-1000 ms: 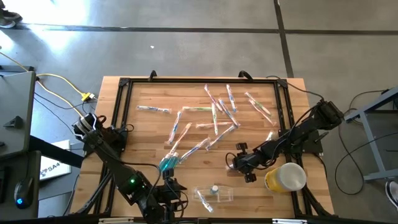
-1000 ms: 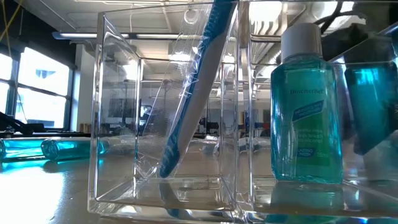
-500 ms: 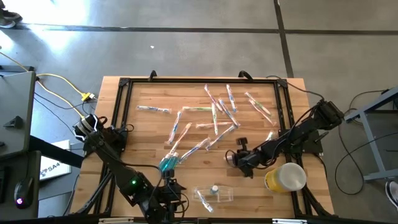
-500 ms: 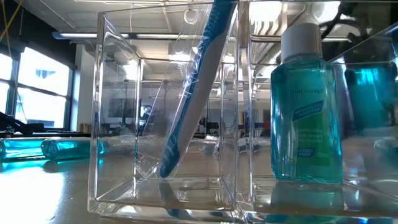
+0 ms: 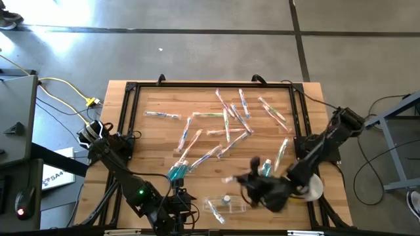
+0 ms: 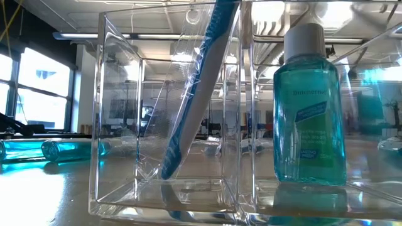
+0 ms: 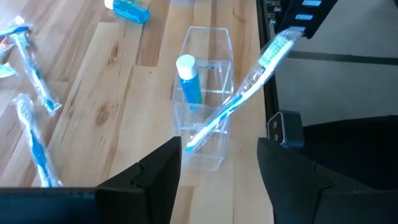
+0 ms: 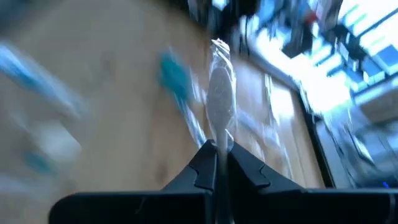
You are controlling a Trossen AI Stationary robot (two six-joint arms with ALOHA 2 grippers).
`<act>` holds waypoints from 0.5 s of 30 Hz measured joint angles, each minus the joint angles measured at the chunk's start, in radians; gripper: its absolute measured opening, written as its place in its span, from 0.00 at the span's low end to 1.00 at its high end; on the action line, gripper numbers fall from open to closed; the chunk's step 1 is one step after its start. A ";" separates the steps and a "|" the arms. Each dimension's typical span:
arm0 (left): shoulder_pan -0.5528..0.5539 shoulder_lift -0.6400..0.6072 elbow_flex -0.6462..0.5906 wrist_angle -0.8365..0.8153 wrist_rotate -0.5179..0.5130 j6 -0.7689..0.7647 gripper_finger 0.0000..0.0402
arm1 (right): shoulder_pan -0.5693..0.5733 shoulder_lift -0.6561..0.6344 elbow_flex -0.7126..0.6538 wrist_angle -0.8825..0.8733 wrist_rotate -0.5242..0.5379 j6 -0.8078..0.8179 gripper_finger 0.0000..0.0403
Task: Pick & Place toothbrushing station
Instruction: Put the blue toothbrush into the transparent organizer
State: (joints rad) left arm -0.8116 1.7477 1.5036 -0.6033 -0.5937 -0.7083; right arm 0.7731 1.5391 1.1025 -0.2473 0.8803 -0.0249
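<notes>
I see the wooden plank surface (image 5: 157, 131) with its black frame, and it carries everything. Many clear-wrapped toothbrushes (image 5: 226, 121) lie scattered on the far and middle part of it. On the near edge stands the clear plastic organizer box (image 5: 228, 204). In its left compartment one wrapped blue and white toothbrush (image 6: 191, 94) leans tilted, and in the middle compartment the small teal mouthwash bottle with white cap (image 6: 309, 107) stands upright.

The right pincer (image 5: 252, 187) is just to the right of the box, above the surface. Its fingers are pressed together on a wrapped toothbrush (image 8: 221, 99), which sticks out forward from the tips.

The left pincer (image 7: 217, 163) is at the near left of the surface with its fingers apart, holding nothing and facing the box.
</notes>
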 joint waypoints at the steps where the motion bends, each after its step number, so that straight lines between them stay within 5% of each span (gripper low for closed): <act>1: 0.000 0.000 0.000 -0.004 0.000 0.000 0.51 | 0.031 0.000 0.006 0.049 0.023 -0.010 0.02; 8: 0.007 0.000 0.000 0.006 0.000 0.012 0.51 | 0.205 0.004 -0.070 0.501 0.000 -0.142 0.02; 15: 0.007 0.000 0.000 0.007 -0.004 0.023 0.51 | 0.207 0.008 -0.375 1.234 -0.271 -0.314 0.02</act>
State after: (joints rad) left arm -0.8048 1.7473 1.5040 -0.5964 -0.5982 -0.6853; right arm 0.9801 1.5467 0.7275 0.9864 0.6089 -0.3387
